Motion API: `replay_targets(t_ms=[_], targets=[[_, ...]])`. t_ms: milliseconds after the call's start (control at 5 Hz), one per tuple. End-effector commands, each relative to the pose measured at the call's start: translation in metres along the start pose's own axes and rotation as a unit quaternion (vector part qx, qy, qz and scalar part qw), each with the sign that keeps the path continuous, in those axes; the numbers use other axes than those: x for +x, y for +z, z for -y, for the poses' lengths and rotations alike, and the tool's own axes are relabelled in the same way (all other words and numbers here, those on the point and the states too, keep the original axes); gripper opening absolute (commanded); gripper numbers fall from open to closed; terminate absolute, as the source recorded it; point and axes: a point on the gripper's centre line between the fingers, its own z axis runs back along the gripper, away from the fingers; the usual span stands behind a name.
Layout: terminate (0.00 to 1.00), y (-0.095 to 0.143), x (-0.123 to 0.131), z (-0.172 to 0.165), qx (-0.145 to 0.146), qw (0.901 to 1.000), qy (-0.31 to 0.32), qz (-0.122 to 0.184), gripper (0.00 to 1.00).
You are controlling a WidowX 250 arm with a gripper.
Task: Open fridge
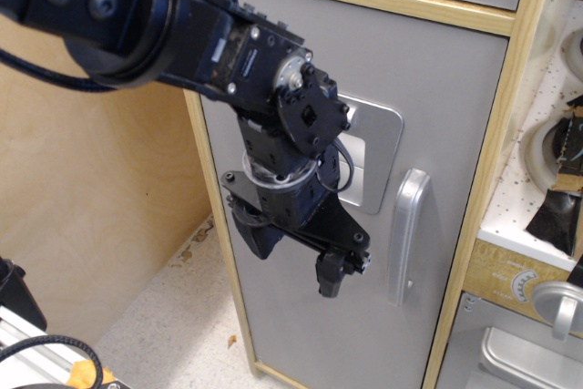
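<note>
beside plywood wall (100, 189), fridge (301, 334) shut, speckled floor (173, 316)

Matte grey fridge (301, 316), silvery handle (406, 234)

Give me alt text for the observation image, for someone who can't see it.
A black robot arm's gripper hangs in front of the closed grey door of a toy fridge, just left of its silver arched handle. A recessed silver dispenser panel sits above.

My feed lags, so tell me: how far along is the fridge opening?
Done: the gripper is near the fridge, left of its handle. In hand: nothing; the jaws are open. Left: grip the handle and pull; the door sits flush in its frame.
</note>
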Motion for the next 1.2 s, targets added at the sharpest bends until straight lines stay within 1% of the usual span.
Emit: replay_targets(t_ms=[0,200,400,600,800,1000], targets=[[0.0,0.0,0.0,0.0,0.0,1.0,0.0,0.0,1.0],[0.0,-0.019,0.023,0.009,0.006,0.9997,0.018,0.018,1.0],[0.0,-0.031,0.049,0.018,-0.013,0.9993,0.019,0.03,1.0],[0.0,-0.044,0.067,0.03,-0.025,0.9988,0.015,0.04,1.0],[0.0,-0.052,0.081,0.04,-0.042,0.9965,0.026,0.068,1.0],[0.0,-0.058,0.095,0.042,-0.038,0.9949,0.016,0.092,1.0]])
